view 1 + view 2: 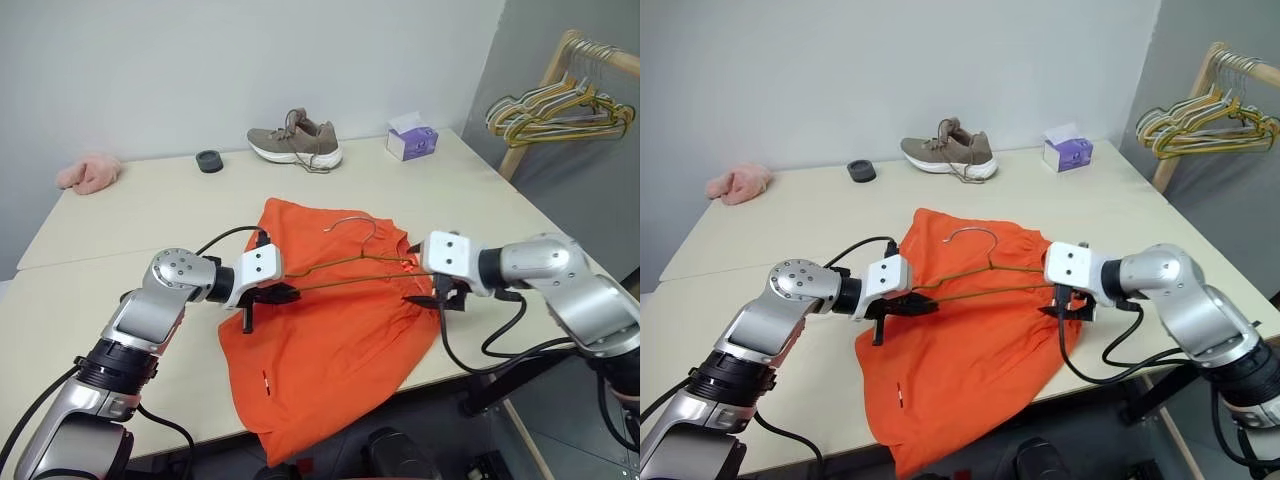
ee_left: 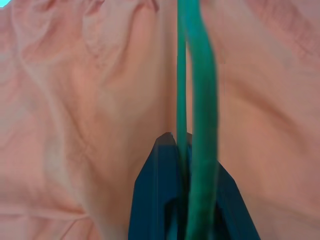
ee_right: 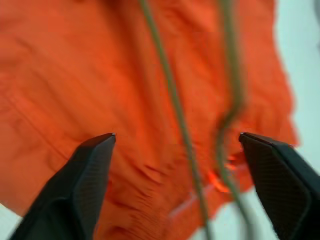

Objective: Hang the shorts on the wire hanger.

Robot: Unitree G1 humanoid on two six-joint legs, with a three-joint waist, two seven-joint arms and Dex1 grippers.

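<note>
The left pincer is clamped shut on the left end of the wire hanger, holding it just above the shorts. The shorts lie spread flat at the near edge of the worktop, their lower part drooping over that edge. The hanger stretches across the upper part of the shorts, hook pointing toward the far edge. At the hanger's right end, the right pincer stands wide open, its 2 fingers spaced either side of the wires and the gathered waistband, gripping nothing.

The step in hand looks to be the right pincer taking hold of the hanger's right end, for the left to let go. To do it well, the right pincer should probably close on the wire alone, not on the fabric, while the left keeps the hanger steady and level. The floppy fabric may slip or bunch.

No brand, label or writing can be read anywhere.
</note>
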